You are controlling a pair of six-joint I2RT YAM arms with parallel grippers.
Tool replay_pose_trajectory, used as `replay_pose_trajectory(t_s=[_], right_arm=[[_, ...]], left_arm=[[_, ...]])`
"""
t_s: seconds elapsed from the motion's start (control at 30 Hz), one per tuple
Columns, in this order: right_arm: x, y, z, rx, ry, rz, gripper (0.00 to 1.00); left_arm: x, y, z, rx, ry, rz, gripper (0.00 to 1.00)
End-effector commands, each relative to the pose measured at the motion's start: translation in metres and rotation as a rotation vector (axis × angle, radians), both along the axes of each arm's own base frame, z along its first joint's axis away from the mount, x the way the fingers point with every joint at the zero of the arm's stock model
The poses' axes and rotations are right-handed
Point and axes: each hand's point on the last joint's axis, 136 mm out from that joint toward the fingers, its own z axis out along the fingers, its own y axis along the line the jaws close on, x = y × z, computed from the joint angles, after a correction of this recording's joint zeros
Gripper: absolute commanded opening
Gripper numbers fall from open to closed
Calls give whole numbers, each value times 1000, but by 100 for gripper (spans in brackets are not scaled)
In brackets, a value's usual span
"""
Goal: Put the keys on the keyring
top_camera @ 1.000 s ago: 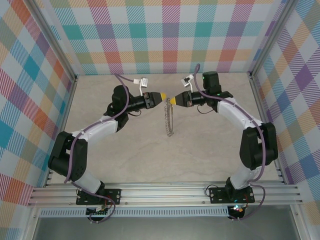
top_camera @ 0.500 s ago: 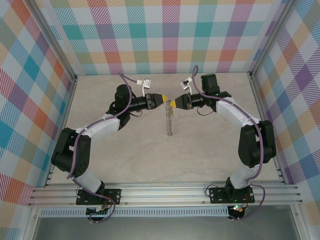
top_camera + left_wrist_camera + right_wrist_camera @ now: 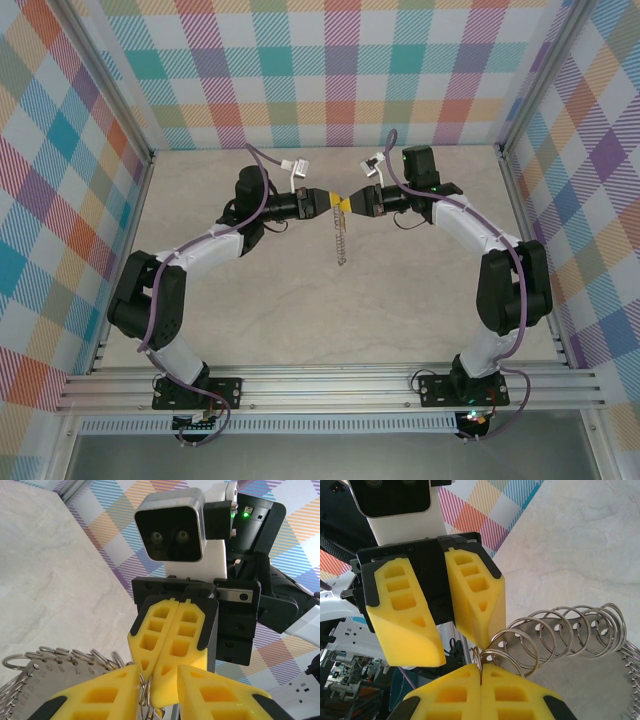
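Left hand (image 3: 329, 201): spread, straddling the chain's top ring.
Right hand (image 3: 345, 204): pressed together, pinching the keyring (image 3: 340, 238), which dangles from it.
Key: cannot be made out.
Progress: threading apparently not yet done.

Left arm (image 3: 200, 245), right arm (image 3: 462, 222): white link shells, black joint housings, purple cable (image 3: 147, 312) run along each. Black base plates (image 3: 196, 392) at 6 o'clock. Jaws: yellow blocks, rectangular pockets, black backing. Wrist camera (image 3: 172, 527): white body, black two-lens face; green LED (image 3: 246, 514) at 1 o'clock.
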Motion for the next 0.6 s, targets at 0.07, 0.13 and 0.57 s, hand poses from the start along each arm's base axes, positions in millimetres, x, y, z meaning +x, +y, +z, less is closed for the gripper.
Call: replay_pose_trajectory(t_s=[0.07,0.13,0.57], right_arm=[[5,0,16,32,-59,3,0],[6,-1,16,34,-60,-3,0],[7,-2,15,41,-54,-7,0]], left_arm=[[-7,-8,13,-7,-52,-58,26],[-8,-8,13,-7,-54,-60,26],[-11,-14,14,-8,-60,-81,18]])
